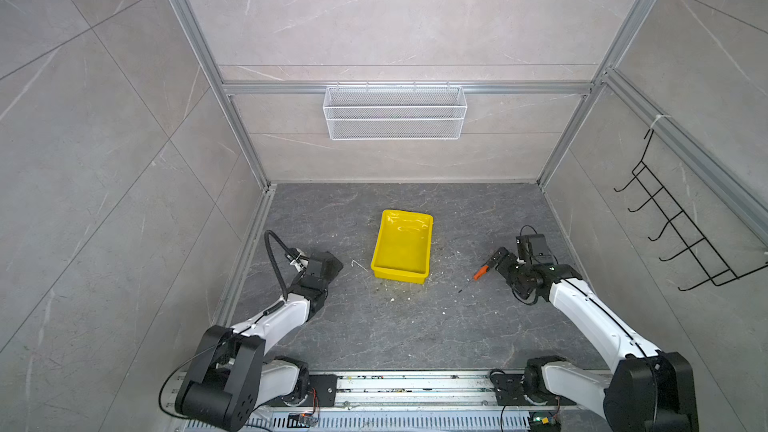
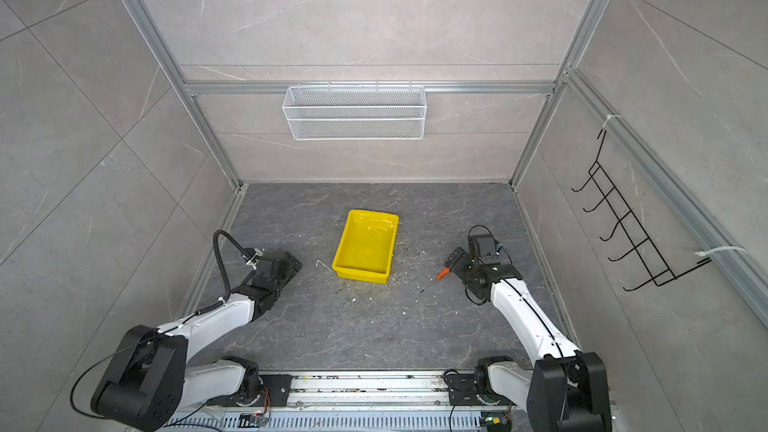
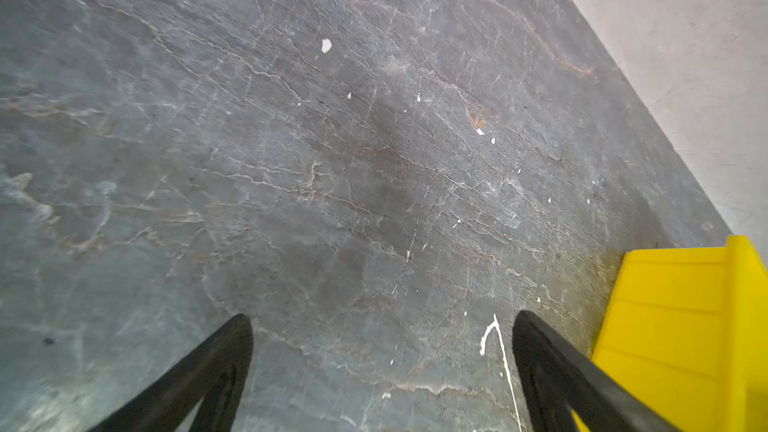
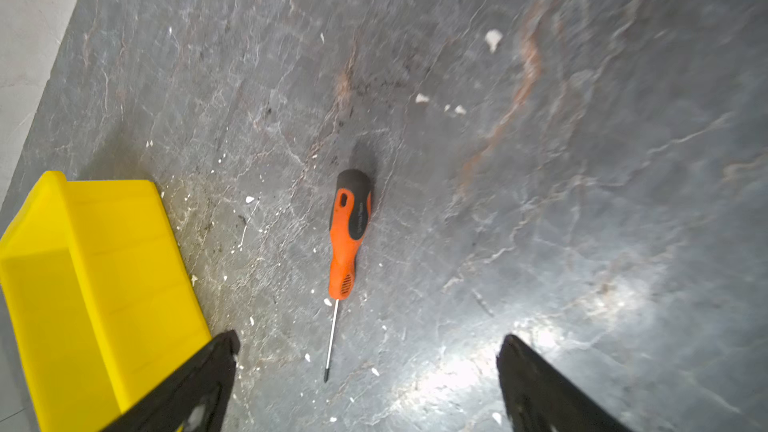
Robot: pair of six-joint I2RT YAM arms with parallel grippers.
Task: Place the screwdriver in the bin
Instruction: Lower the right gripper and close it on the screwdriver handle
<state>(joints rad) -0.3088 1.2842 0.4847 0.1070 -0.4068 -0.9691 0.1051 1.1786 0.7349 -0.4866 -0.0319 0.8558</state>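
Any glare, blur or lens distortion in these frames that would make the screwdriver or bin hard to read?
Right wrist view: the screwdriver is sharp and casts a dark shadow past its handle end; strong glare washes part of the floor, and one corner is smeared. Left wrist view: soft blur towards the edges. Both top views: evenly lit, wide-angle splay at the sides, glossy reflections inside the bin.

- The bin [image 1: 401,247] sits on the tabletop [image 1: 374,326], at the lower middle of both top views.
- The screwdriver [image 1: 478,274] lies on the tabletop right of the bin and apart from it, with its handle to the upper right and its tip to the lower left.
- The right gripper [image 1: 496,258] is just upper right of the handle, seemingly clear of it.
- The left gripper [image 1: 332,263] is left of the bin.
- A wire basket [image 1: 395,112] hangs on the back wall, above the bin in the frame.
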